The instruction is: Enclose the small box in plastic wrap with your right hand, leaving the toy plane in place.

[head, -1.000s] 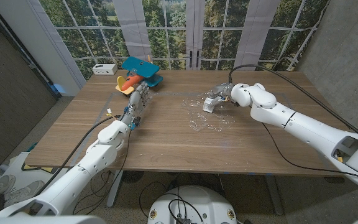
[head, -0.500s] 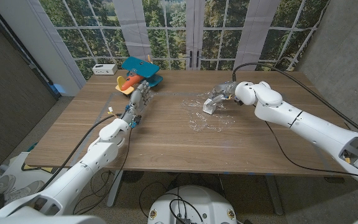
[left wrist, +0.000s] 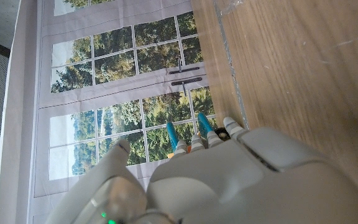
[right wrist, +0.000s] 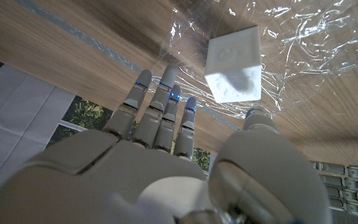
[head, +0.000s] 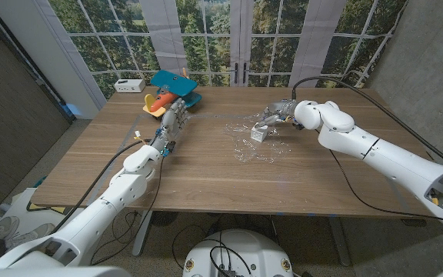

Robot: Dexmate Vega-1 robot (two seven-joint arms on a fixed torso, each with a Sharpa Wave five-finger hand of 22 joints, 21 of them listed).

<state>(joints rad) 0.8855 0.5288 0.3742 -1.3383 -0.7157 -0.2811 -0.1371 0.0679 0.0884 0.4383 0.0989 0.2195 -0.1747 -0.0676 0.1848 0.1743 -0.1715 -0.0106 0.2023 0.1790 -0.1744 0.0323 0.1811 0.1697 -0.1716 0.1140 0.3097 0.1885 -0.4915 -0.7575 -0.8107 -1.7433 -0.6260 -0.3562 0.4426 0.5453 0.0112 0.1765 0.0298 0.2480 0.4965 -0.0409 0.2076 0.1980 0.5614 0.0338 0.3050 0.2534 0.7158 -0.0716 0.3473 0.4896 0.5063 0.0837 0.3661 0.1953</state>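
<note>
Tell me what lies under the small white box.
The small white box sits on a crinkled sheet of clear plastic wrap spread over the wooden table. The wrap directly beneath the box is covered by it.
</note>
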